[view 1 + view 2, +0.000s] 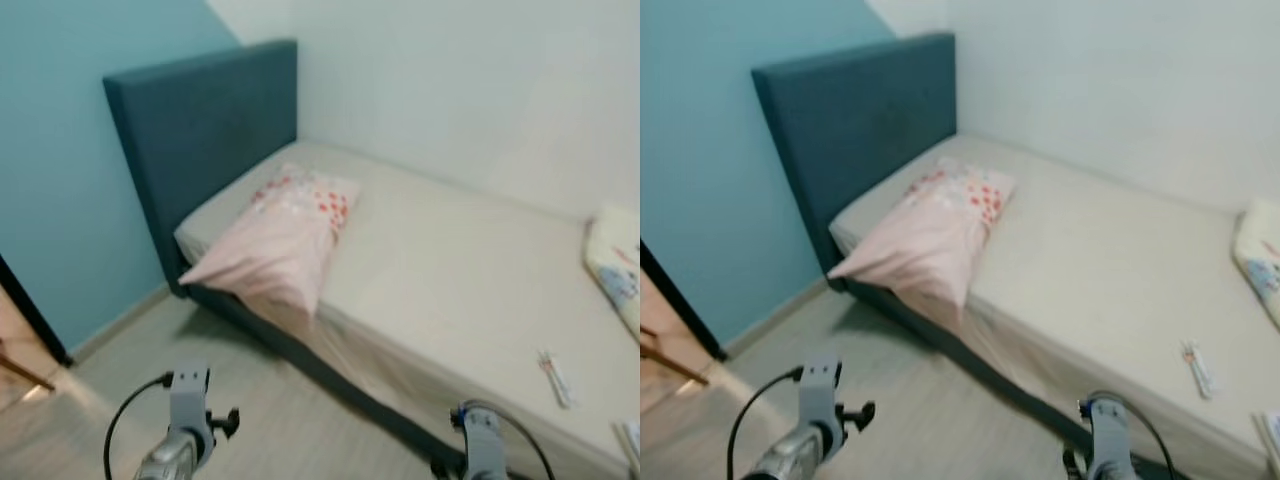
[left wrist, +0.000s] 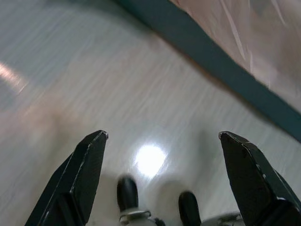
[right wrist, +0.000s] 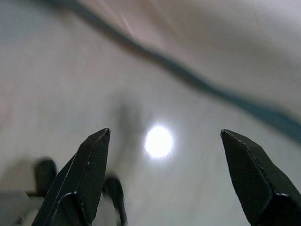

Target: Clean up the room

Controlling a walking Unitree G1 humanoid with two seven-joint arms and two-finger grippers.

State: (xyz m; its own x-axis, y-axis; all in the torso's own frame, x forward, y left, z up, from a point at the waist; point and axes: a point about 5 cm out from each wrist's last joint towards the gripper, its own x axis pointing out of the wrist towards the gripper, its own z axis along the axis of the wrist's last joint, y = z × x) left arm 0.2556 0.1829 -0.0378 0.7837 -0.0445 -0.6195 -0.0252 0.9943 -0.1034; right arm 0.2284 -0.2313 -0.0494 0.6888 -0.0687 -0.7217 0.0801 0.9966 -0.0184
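Both silver arms are held low before the bed (image 1: 450, 260), over the floor beside its frame. The left gripper (image 2: 162, 141) and the right gripper (image 3: 164, 136) are pointed downward, fingers spread wide apart, nothing held.

We see bare pale wood-look floor (image 1: 290, 410) open alongside the teal upholstered bed (image 1: 200, 130). On its beige mattress, a pink floral pillow (image 1: 285, 240) overhangs the near edge by the headboard; mid-mattress lies open, and a small white remote-like object (image 1: 556, 378) sits toward the foot.
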